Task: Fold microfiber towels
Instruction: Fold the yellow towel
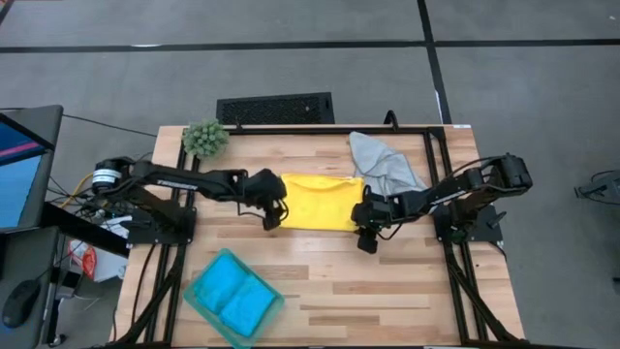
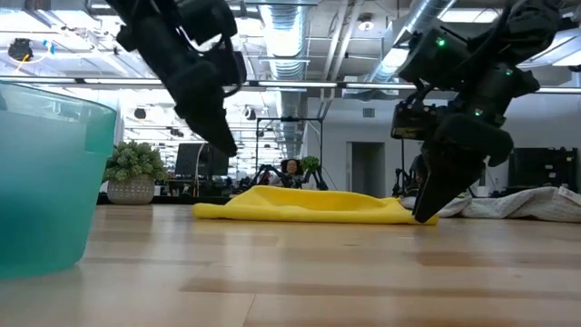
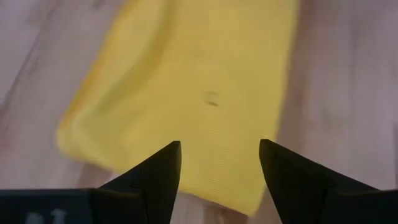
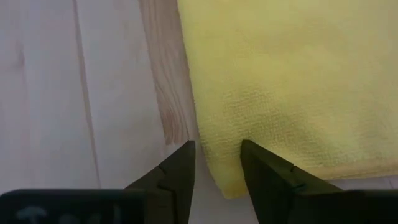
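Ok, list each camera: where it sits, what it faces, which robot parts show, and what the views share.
High: overhead, looking down; both arms, yellow towel, grey towel, teal bin.
Low: table height, facing the room; left gripper raised, right gripper at the towel's edge.
Left wrist: own open fingers above the towel.
Right wrist: own fingers at the towel's corner.
Shared: the yellow towel, in all four.

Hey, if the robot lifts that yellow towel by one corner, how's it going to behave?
The yellow towel will probably be floppy: in the low view it lies in soft wrinkles, so the rest should hang and drag. It is likely light, being thin where it lies folded on the wooden table. Its nubby weave, seen past the right gripper, suggests the fingers won't slip much.
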You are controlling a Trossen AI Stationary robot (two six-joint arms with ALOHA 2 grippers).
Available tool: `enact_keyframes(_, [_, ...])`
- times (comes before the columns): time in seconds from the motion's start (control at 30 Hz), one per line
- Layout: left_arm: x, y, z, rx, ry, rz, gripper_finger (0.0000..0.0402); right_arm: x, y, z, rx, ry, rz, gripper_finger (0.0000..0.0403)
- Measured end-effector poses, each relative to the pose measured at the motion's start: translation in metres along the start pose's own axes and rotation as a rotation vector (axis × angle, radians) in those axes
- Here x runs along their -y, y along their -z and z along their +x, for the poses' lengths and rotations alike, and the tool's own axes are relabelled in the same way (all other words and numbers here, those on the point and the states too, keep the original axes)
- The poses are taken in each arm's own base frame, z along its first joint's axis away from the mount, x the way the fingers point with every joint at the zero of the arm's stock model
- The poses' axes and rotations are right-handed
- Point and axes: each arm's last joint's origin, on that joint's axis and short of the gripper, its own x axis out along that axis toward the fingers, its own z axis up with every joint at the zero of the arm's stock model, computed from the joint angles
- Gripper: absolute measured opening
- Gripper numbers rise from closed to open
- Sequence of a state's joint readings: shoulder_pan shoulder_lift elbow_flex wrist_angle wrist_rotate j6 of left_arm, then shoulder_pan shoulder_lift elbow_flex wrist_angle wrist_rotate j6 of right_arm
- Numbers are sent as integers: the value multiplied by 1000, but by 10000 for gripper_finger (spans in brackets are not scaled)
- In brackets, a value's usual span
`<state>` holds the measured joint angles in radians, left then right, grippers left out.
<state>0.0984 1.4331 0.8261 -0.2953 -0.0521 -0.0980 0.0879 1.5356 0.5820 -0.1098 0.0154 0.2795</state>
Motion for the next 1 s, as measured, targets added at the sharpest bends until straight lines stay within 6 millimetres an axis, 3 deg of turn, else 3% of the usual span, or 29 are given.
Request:
enact_keyframes(0.1, [16,3,4,-16,23,139,210,0,0,-1,7,-2,0,157])
enact_keyframes(0.33, [36,17,30,-103,43,280,210,0,0,-3,7,0,0,159])
enact_keyframes(0.63, [40,33,66,-213,47,304,210,0,0,-3,10,7,0,157])
enact_keyframes(0.87, [39,37,71,-239,3,279,210,0,0,-3,7,12,1,154])
enact_keyframes(1.0, [39,37,72,-242,-6,263,204,1,2,-2,-12,42,-3,115])
